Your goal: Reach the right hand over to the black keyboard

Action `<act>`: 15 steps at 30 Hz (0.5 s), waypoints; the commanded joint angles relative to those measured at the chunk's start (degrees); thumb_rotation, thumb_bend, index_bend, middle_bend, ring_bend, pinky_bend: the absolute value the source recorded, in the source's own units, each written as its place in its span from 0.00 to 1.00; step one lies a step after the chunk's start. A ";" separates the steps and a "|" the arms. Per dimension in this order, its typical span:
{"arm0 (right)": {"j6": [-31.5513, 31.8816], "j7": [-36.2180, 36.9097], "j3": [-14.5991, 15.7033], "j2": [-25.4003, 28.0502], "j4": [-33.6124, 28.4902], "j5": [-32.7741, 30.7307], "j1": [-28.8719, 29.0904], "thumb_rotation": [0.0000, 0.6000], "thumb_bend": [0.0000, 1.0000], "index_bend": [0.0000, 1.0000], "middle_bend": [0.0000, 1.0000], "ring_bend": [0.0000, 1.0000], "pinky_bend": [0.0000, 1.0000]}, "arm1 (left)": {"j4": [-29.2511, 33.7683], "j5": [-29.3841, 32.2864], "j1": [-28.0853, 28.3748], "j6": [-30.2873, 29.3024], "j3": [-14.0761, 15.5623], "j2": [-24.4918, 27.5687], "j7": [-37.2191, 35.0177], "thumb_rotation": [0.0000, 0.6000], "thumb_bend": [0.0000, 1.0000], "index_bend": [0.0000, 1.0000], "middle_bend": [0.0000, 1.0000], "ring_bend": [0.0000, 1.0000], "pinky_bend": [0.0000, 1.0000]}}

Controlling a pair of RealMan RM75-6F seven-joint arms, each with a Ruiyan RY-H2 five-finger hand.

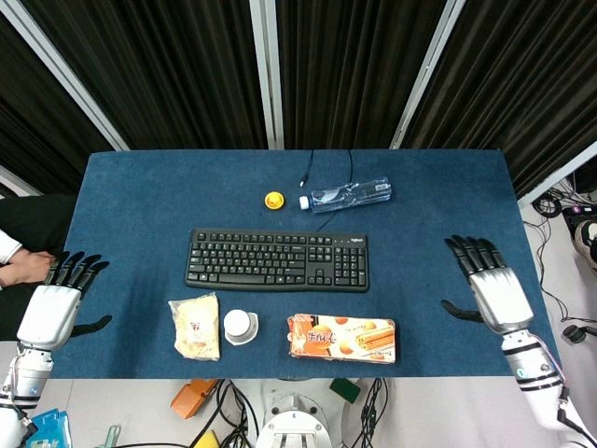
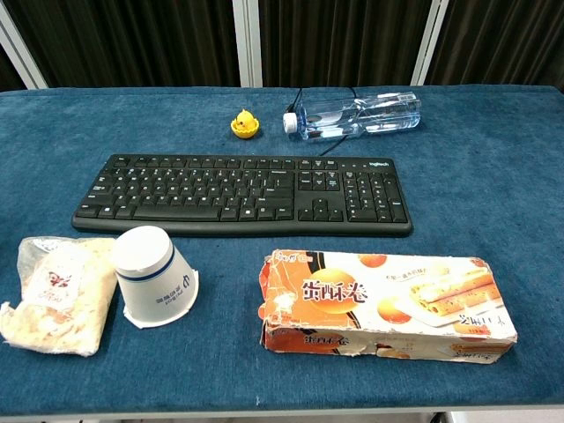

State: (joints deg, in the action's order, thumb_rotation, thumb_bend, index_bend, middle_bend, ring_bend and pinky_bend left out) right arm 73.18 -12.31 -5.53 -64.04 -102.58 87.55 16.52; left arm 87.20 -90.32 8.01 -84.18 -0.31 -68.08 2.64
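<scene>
The black keyboard (image 1: 277, 260) lies flat in the middle of the blue table, its cable running to the far edge; in the chest view the keyboard (image 2: 242, 194) fills the centre. My right hand (image 1: 489, 288) hovers over the table's right part, well to the right of the keyboard, fingers spread and holding nothing. At the table's left edge my left hand (image 1: 59, 301) is open too, fingers apart and empty. Neither hand shows in the chest view.
A clear water bottle (image 1: 346, 196) and a small yellow object (image 1: 273, 200) lie behind the keyboard. In front of it sit a snack bag (image 1: 194, 326), an upturned white cup (image 1: 240, 326) and an orange biscuit box (image 1: 341, 338). A person's hand (image 1: 20, 268) rests at far left.
</scene>
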 commanded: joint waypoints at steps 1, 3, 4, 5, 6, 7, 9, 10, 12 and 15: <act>-12.77 -5.44 -4.19 -2.08 -4.61 -6.77 9.21 0.84 0.71 0.03 0.63 0.77 0.70 | -0.29 -0.04 0.23 0.27 -0.06 -0.18 -0.12 1.00 0.11 0.17 0.14 0.08 0.00; -18.84 -9.61 -6.22 -3.64 -4.71 -12.59 13.98 0.83 0.81 0.07 0.73 0.86 0.78 | -0.51 -0.17 0.42 0.46 -0.06 -0.32 -0.29 1.00 0.11 0.17 0.14 0.08 0.00; -20.77 -11.76 -6.99 -4.68 -4.52 -15.29 15.96 0.83 0.85 0.09 0.77 0.90 0.82 | -0.59 -0.14 0.48 0.57 -0.07 -0.39 -0.44 1.00 0.12 0.17 0.14 0.08 0.00; -22.88 -14.59 -7.81 -6.17 -4.17 -18.88 18.49 0.82 0.86 0.10 0.78 0.91 0.83 | -0.69 -0.06 0.56 0.74 -0.08 -0.41 -0.57 1.00 0.12 0.17 0.14 0.08 0.00; -24.43 -16.55 -8.38 -7.39 -3.70 -21.88 20.52 0.81 0.90 0.12 0.81 0.94 0.87 | -0.76 0.00 0.62 0.84 -0.11 -0.40 -0.59 1.00 0.12 0.17 0.14 0.08 0.00; -26.18 -18.92 -9.00 -9.00 -3.00 -25.96 23.22 0.80 0.94 0.14 0.83 0.97 0.90 | -0.86 0.04 0.67 0.89 -0.14 -0.38 -0.53 1.00 0.12 0.17 0.14 0.08 0.00; -27.71 -22.64 -9.53 -11.43 -1.56 -31.61 27.23 0.79 0.99 0.16 0.86 1.00 0.93 | -0.93 0.12 0.71 0.94 -0.19 -0.30 -0.47 1.00 0.12 0.17 0.14 0.08 0.00; -28.17 -24.85 -9.73 -13.19 -0.41 -35.18 29.82 0.78 1.00 0.17 0.87 1.00 0.94 | -0.95 0.23 0.72 1.01 -0.20 -0.23 -0.48 1.00 0.12 0.17 0.14 0.08 0.00; -28.77 -27.46 -9.85 -15.68 1.51 -40.80 33.59 0.76 1.00 0.19 0.87 1.00 0.95 | -0.97 0.40 0.72 1.11 -0.22 -0.14 -0.50 1.00 0.12 0.17 0.14 0.08 0.00; -29.17 -31.32 -9.32 -19.21 5.14 -49.54 39.58 0.74 1.00 0.20 0.88 1.00 0.96 | -1.07 0.69 0.60 1.17 -0.17 -0.08 -0.52 1.00 0.12 0.17 0.14 0.08 0.00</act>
State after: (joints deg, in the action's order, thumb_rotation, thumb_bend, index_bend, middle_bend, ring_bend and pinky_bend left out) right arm 47.13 -36.54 -13.78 -77.24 -101.90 48.24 47.37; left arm 86.14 -89.64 8.62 -83.02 -0.49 -68.16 2.12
